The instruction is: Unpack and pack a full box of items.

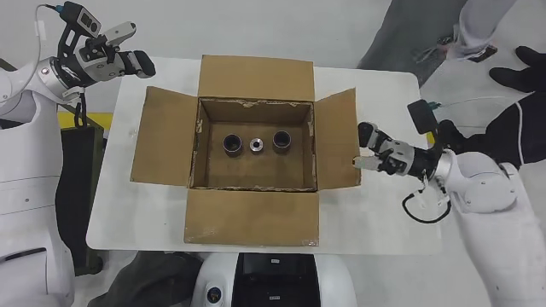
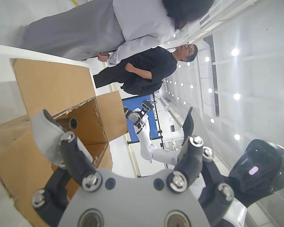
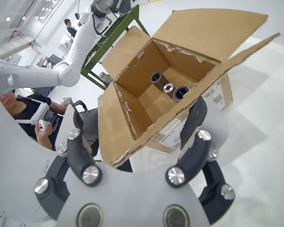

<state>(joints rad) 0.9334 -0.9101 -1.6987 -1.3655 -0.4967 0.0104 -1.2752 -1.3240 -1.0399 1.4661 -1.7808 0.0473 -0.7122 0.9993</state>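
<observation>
- The box point(image 1: 162, 136) sits mid-frame in the top view on the white bench point(image 1: 384, 213), with all four flaps folded out.
- On its floor, toward the upper wall, three parts stand in a close row: a dark sleeve point(image 1: 232, 144), a small ring point(image 1: 255, 145) and a second sleeve point(image 1: 281, 141).
- The left hand point(image 1: 143, 64) is at the upper left of the top view, off the bench corner and well apart from the box. Its fingers are spread and it holds nothing.
- The right hand point(image 1: 363, 147) is at the right of the frame, just beside the edge of the side flap point(image 1: 337, 136). Its fingers are also apart and empty.
- Unpacking looks barely begun or nearly done; I cannot tell which.
- Risk: the right hand is so near the flap that a move inward may catch the cardboard and shove the box.
- Risk: the parts stand nearly touching, so spread fingers may knock a neighbour over, and a toppled sleeve may roll.
- Risk: the walls look deep, so a slanted reach may snag a wrist on the torn rim.
</observation>
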